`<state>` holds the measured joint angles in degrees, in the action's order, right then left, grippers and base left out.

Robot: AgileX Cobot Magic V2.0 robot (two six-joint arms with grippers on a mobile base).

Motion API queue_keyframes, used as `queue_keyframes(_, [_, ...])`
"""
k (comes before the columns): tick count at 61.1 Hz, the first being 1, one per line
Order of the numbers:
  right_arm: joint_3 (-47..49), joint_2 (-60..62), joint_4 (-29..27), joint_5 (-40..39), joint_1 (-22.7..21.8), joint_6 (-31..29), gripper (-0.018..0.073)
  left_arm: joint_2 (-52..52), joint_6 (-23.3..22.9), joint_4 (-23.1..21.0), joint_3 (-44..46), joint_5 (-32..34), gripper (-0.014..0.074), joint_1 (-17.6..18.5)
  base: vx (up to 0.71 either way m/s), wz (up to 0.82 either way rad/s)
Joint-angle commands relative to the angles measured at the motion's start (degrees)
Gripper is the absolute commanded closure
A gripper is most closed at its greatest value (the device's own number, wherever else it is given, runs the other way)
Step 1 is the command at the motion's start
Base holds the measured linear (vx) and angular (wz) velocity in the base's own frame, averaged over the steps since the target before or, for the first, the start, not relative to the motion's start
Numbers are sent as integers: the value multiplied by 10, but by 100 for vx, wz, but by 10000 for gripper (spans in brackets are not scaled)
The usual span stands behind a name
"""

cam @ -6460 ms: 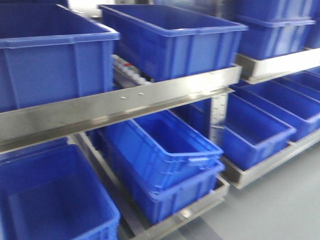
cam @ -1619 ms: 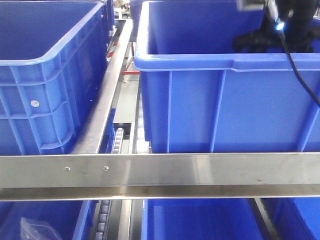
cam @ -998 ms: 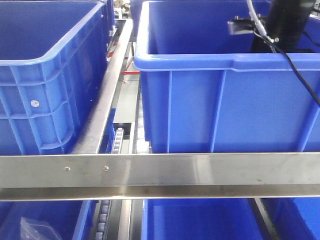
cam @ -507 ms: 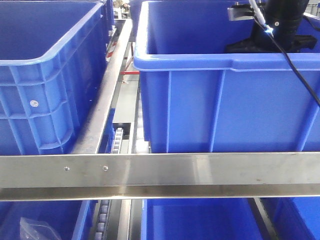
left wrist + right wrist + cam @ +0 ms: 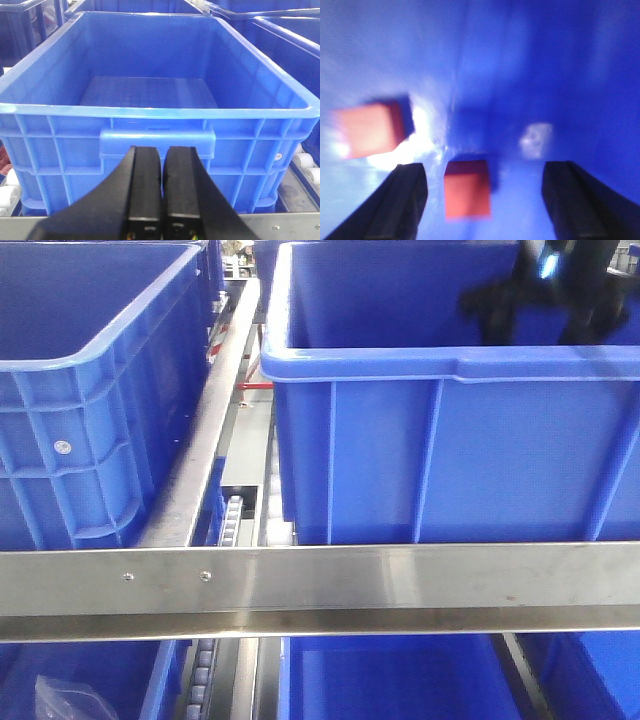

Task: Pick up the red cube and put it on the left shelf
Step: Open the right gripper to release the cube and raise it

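In the right wrist view a red cube (image 5: 466, 192) lies on the blue bin floor between the two fingers of my right gripper (image 5: 487, 200), nearer the left finger. The gripper is open and touches nothing. A second red cube (image 5: 367, 129) lies further off to the left. In the front view my right arm (image 5: 545, 295) reaches down into the right-hand blue bin (image 5: 450, 450), and its gripper is visible at the top right. My left gripper (image 5: 163, 170) is shut and empty, in front of an empty blue bin (image 5: 150, 92).
A second large blue bin (image 5: 90, 390) stands on the left of the upper shelf. A steel shelf rail (image 5: 320, 585) runs across the front. A roller track (image 5: 232, 520) lies between the bins. More blue bins (image 5: 390, 680) sit on the lower level.
The view went from an angled look at the racks to facing the upper shelf. The right arm has shifted inside the right bin and is now blurred by motion.
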<state>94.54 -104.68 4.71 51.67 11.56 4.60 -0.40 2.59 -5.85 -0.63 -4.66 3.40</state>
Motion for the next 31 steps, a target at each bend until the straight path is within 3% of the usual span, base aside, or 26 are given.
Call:
queue_keyframes(1, [11,86,9,-43,-1,-3,100,-7,-3,-2,-14,51,495,1,0,0])
queue_keyframes(17, [-86,227,9,-73,-1,-24,513,-7,-3,-2,-14,51,495,1,-1,-5])
queue_keyframes(31, [-284,409,9,-169,-1,-29,508,-7,-3,-2,-14,51,495,1,0,0])
